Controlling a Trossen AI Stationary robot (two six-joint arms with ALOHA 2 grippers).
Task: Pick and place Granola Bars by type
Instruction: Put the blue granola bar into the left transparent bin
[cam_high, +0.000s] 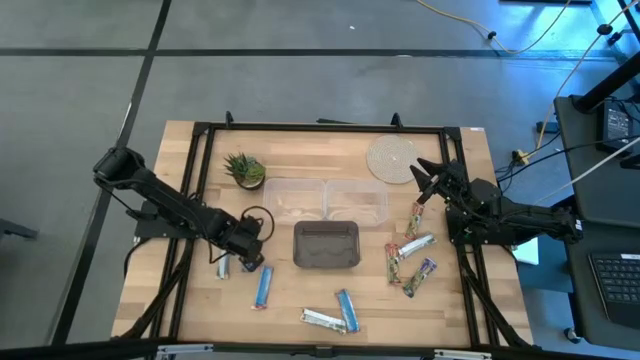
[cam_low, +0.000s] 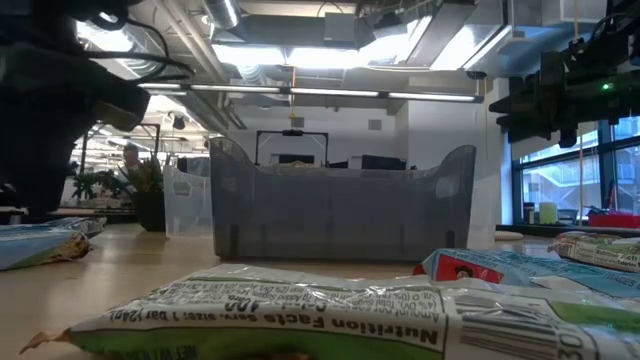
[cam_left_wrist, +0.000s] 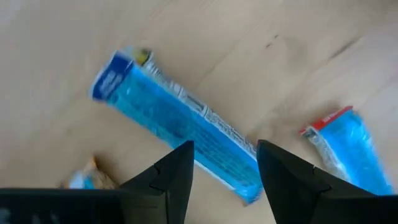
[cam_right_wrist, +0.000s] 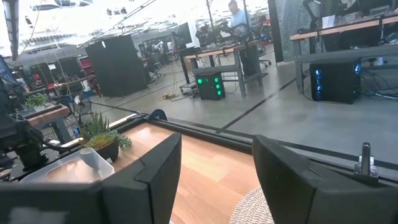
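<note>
Several wrapped granola bars lie flat on the wooden table. A blue bar lies near the front left, with a small one beside it. A blue bar and a silver-white bar lie at the front middle. Multicoloured bars cluster on the right. My left gripper is open, low over the blue bar, and its fingers straddle one end of it in the left wrist view. My right gripper is open and raised beside the woven coaster.
A dark grey tray stands mid-table, with two clear containers behind it. A small potted plant sits at the far left, next to the black frame rail. Bare wood shows between the tray and the front bars.
</note>
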